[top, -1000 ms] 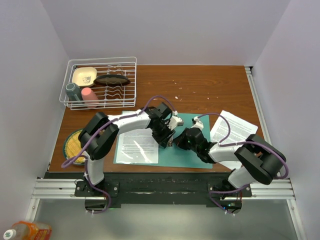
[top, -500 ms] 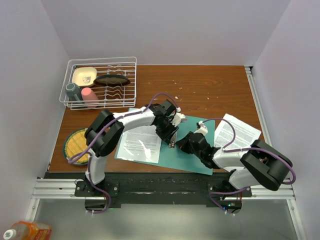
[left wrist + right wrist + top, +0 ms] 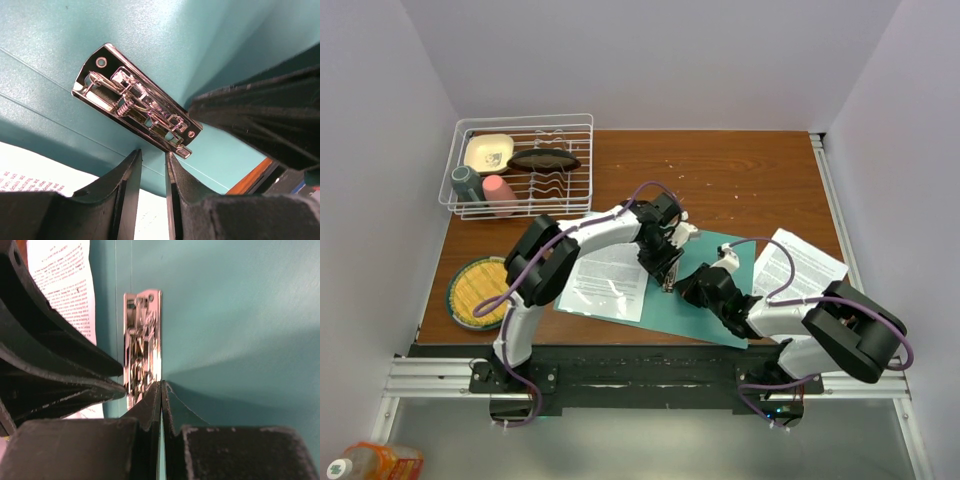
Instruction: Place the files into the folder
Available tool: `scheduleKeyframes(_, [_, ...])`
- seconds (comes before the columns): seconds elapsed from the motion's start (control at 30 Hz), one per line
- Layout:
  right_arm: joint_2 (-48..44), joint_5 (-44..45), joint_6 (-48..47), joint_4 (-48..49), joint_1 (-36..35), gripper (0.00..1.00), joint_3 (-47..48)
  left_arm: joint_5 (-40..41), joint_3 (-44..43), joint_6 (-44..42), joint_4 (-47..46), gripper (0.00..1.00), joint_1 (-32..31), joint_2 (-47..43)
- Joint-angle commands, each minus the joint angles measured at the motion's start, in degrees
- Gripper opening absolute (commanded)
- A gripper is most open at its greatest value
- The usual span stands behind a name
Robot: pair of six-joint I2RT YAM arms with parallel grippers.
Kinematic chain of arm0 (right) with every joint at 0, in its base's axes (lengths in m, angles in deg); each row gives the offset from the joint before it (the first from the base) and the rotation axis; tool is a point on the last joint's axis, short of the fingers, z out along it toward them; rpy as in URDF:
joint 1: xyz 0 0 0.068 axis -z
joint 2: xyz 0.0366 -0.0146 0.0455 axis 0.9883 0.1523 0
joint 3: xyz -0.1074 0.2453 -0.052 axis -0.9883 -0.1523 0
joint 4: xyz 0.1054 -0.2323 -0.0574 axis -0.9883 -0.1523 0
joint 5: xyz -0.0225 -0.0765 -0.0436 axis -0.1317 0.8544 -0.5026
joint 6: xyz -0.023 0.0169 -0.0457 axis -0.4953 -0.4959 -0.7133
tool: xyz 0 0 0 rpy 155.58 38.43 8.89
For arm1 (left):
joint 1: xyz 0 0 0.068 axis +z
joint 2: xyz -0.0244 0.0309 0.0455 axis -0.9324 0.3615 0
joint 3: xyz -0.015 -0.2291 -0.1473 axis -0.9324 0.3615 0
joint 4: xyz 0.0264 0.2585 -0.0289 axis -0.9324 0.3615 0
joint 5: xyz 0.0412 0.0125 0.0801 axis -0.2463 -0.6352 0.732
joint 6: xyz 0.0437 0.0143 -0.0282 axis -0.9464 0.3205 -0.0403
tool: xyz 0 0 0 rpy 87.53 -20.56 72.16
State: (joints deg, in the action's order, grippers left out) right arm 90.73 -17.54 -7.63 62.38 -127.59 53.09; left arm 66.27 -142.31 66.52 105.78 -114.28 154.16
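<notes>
The teal folder (image 3: 665, 312) lies open and skewed on the wooden table. One printed sheet (image 3: 607, 280) rests on its left half. A second sheet (image 3: 802, 266) lies on the table to its right. The metal clip (image 3: 137, 102) sits at the spine and also shows in the right wrist view (image 3: 142, 347). My left gripper (image 3: 666, 278) hovers just at the clip's end, its jaws a narrow gap apart with nothing between them. My right gripper (image 3: 688, 290) is shut, its tip (image 3: 161, 386) against the folder at the foot of the clip, facing the left gripper.
A white wire dish rack (image 3: 520, 165) with cups and dishes stands at the back left. A round yellow woven mat (image 3: 478, 290) lies at the front left. White walls close in both sides; crumbs dot the back of the table.
The folder with its sheet has slid right and turned clockwise. Both grippers moved right with it, staying at the clip. The right sheet shifted a little to the right.
</notes>
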Motion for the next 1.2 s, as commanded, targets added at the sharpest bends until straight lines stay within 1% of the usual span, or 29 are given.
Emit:
scheduleKeyframes(0.0, [2.7,0.4,-1.1,-15.1,-0.9,0.0,-2.0,2.6,-5.9,-1.2,-5.9,0.29,-0.1,3.6])
scheduleKeyframes(0.17, [2.6,1.2,-0.8,-16.8,-0.9,0.0,-1.1,2.8,-7.0,-2.3,-6.5,0.29,0.0,3.5])
scheduleKeyframes(0.33, [1.6,1.2,-0.5,-17.6,-1.0,0.0,-1.6,0.0,-10.0,-1.4,-5.3,0.28,-1.2,6.1])
scheduleKeyframes(0.5, [0.3,1.3,0.0,-18.8,-0.9,0.0,-2.9,-1.7,-9.2,0.0,-5.9,0.28,-3.7,5.4])
scheduleKeyframes(0.67, [-2.0,1.6,0.3,-19.5,-0.9,0.0,-4.1,-2.2,-9.3,0.4,-6.6,0.28,-4.4,4.9])
scheduleKeyframes(0.8, [-1.4,1.4,0.5,-19.1,-0.9,0.0,-4.1,-2.5,-14.9,0.6,-4.3,0.28,-4.5,6.8])
scheduleKeyframes(0.87, [-0.7,1.6,0.4,-19.3,-0.9,0.0,-3.7,-1.6,-15.4,0.1,-3.9,0.28,-4.5,6.8])
scheduleKeyframes(0.97, [0.9,1.4,0.1,-17.9,-0.9,0.0,-3.4,0.4,-14.0,-0.8,-3.9,0.27,-4.0,6.0])
scheduleKeyframes(1.07, [4.0,0.7,-0.4,-17.0,-0.9,0.0,-1.8,0.3,-11.2,-0.9,-4.0,0.25,-2.8,4.8])
scheduleKeyframes(1.17, [8.6,0.8,-1.6,-15.8,-0.9,0.0,1.4,0.5,-6.2,-0.8,-5.9,0.25,-1.0,2.2])
